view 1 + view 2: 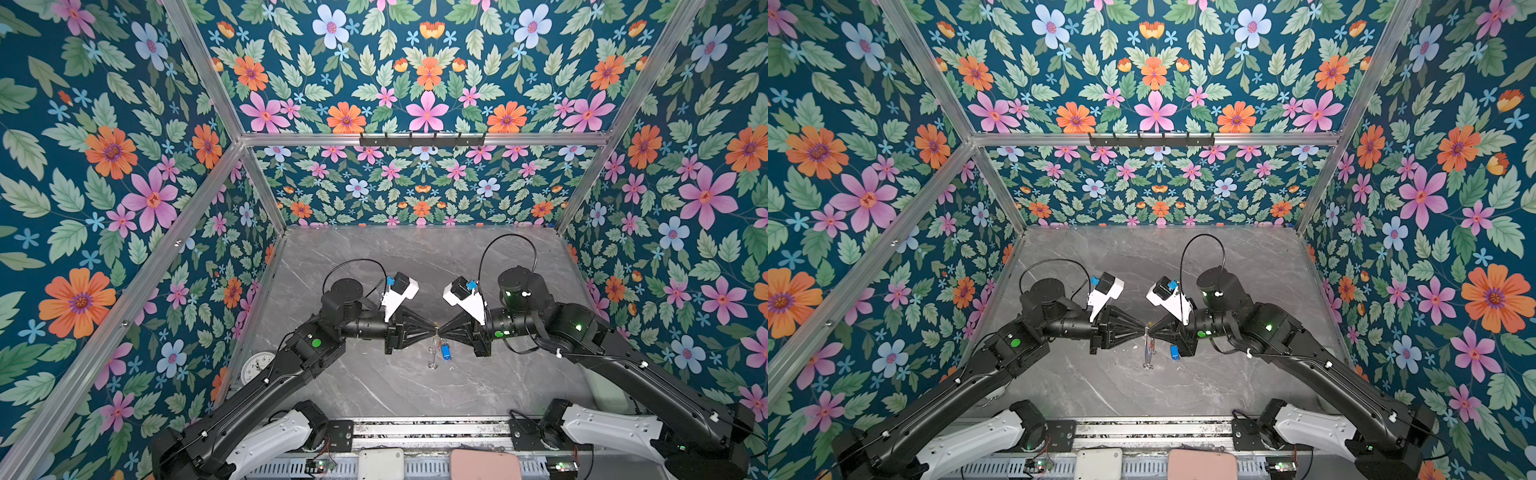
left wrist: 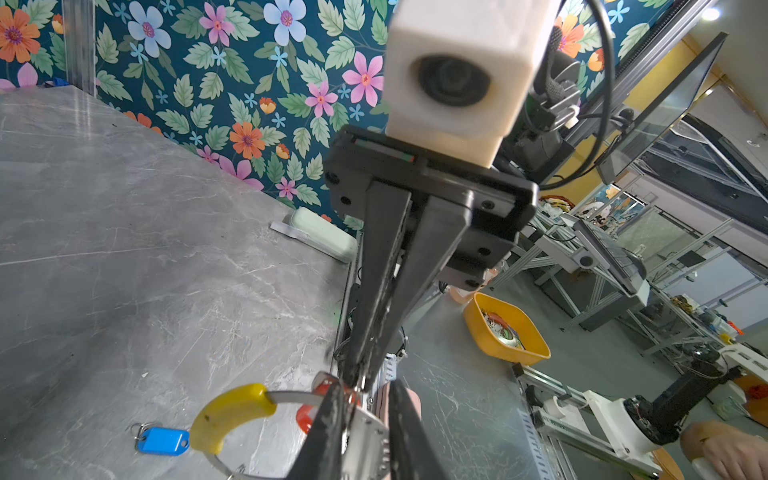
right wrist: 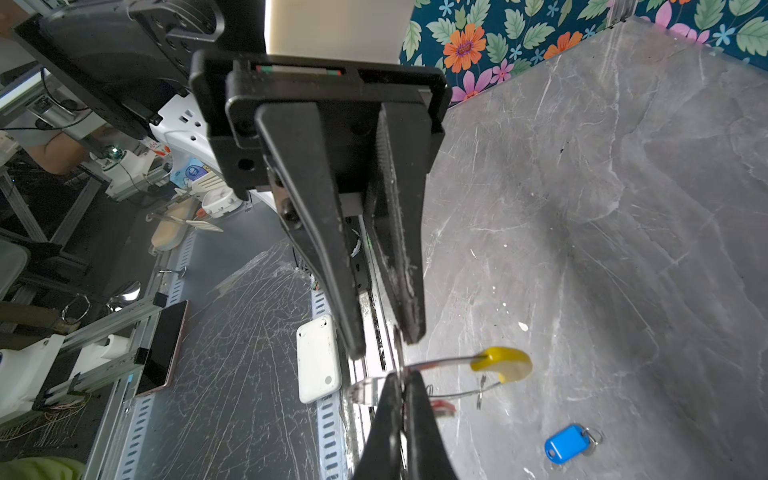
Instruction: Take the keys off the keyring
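In both top views my two grippers meet tip to tip above the table's middle, and the keyring [image 1: 434, 353] [image 1: 1148, 353] hangs below them. My right gripper [image 3: 401, 376] is shut on the ring's thin grey band, just beside the yellow sleeve [image 3: 503, 363]. My left gripper [image 2: 365, 399] has a flat silver key [image 2: 368, 436] filling the narrow gap between its fingers. The red tag [image 2: 306, 413] shows just behind them. The key with the blue tag [image 2: 164, 440] [image 3: 567, 442] lies on the table, apart from the ring.
A white clock [image 1: 257, 368] lies at the grey marble table's left edge. A pale green case [image 2: 324, 232] sits by the right wall. A white device [image 3: 318, 359] and a pink one [image 1: 484, 463] rest on the front rail. A yellow bowl [image 2: 505, 328] stands off the table.
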`<state>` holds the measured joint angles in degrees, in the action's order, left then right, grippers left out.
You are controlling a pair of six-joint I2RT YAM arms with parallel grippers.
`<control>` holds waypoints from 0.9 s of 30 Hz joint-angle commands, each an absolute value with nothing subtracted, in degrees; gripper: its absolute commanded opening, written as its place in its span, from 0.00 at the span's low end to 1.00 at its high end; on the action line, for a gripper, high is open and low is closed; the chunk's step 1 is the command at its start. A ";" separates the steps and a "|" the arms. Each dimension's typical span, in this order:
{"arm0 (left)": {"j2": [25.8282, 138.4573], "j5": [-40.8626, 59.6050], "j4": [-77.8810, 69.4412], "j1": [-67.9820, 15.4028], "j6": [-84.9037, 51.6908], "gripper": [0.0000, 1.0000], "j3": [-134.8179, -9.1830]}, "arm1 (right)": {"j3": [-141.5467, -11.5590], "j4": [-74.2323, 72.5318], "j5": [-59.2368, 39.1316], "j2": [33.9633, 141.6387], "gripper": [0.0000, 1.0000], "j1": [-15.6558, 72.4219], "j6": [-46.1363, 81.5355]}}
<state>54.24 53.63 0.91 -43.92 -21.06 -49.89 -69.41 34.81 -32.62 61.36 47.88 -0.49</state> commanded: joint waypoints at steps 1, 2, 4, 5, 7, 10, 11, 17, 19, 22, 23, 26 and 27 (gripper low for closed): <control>54.40 55.31 -0.18 -43.94 -20.31 0.20 -50.38 | -70.09 34.48 -31.33 61.76 0.00 48.31 -1.33; 54.49 55.43 -0.18 -43.95 -20.25 0.18 -50.41 | -70.22 34.57 -31.22 61.86 0.00 48.34 -1.47; 54.49 55.42 -0.18 -43.98 -20.22 0.15 -50.43 | -70.22 34.49 -31.20 62.06 0.00 48.50 -1.49; 54.48 55.37 -0.19 -44.01 -20.06 0.14 -50.36 | -70.22 34.46 -31.14 62.06 0.00 48.50 -1.48; 54.55 55.38 -0.20 -43.99 -19.94 0.12 -50.36 | -70.22 34.36 -31.04 62.14 0.00 48.60 -1.40; 54.42 55.48 -0.18 -43.96 -19.58 0.06 -50.36 | -70.22 34.19 -31.03 62.40 0.00 48.77 -1.28; 54.34 55.38 -0.18 -43.96 -19.31 0.03 -50.36 | -70.14 34.06 -30.96 62.49 0.00 48.78 -1.19; 52.33 53.49 -2.28 -43.96 -18.03 0.00 -48.68 | -69.53 31.33 -30.52 62.19 0.00 49.12 0.08; 51.37 52.77 -3.50 -43.99 -18.39 0.00 -48.03 | -68.68 29.52 -29.93 61.35 0.11 49.17 0.77; 49.70 51.31 -5.48 -43.97 -18.83 0.00 -46.92 | -65.78 25.15 -29.24 58.73 0.34 49.17 1.77; 48.91 50.69 -6.82 -43.99 -19.31 0.00 -46.27 | -64.44 22.86 -28.52 57.48 0.40 49.21 2.48; 47.01 49.17 -10.20 -43.95 -20.60 0.00 -44.41 | -59.17 16.01 -27.55 53.71 0.47 49.22 3.89; 46.44 48.92 -11.38 -43.95 -20.96 0.00 -43.81 | -57.50 13.10 -27.28 52.40 0.49 49.17 4.56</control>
